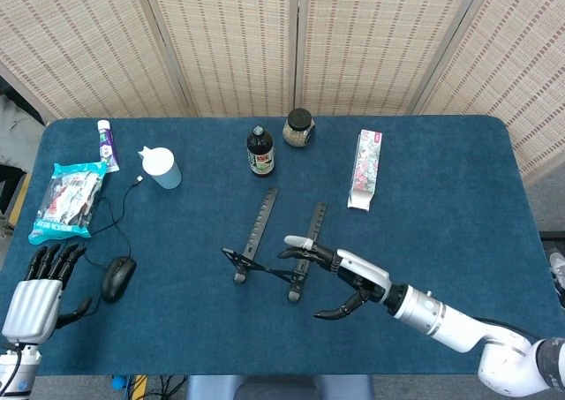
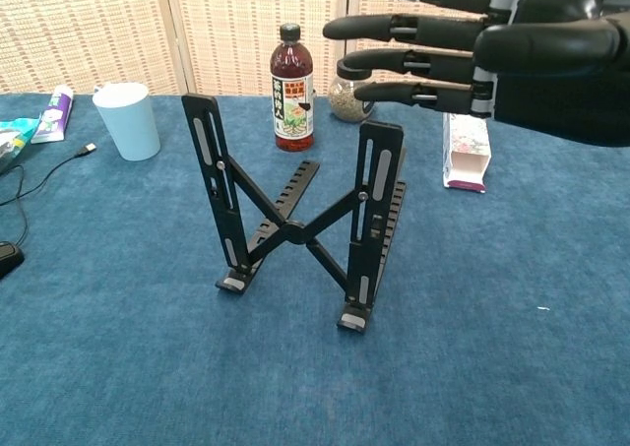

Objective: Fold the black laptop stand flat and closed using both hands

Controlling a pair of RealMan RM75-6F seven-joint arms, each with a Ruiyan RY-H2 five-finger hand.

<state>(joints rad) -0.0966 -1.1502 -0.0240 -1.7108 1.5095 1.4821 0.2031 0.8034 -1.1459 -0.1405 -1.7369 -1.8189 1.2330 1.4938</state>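
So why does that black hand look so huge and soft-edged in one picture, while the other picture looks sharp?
Chest view: the right hand sits very near the lens, so it looms large and slightly soft, while the laptop stand stays crisp. Head view: everything lies farther off, evenly lit and sharp, with faint shadows and no glare.
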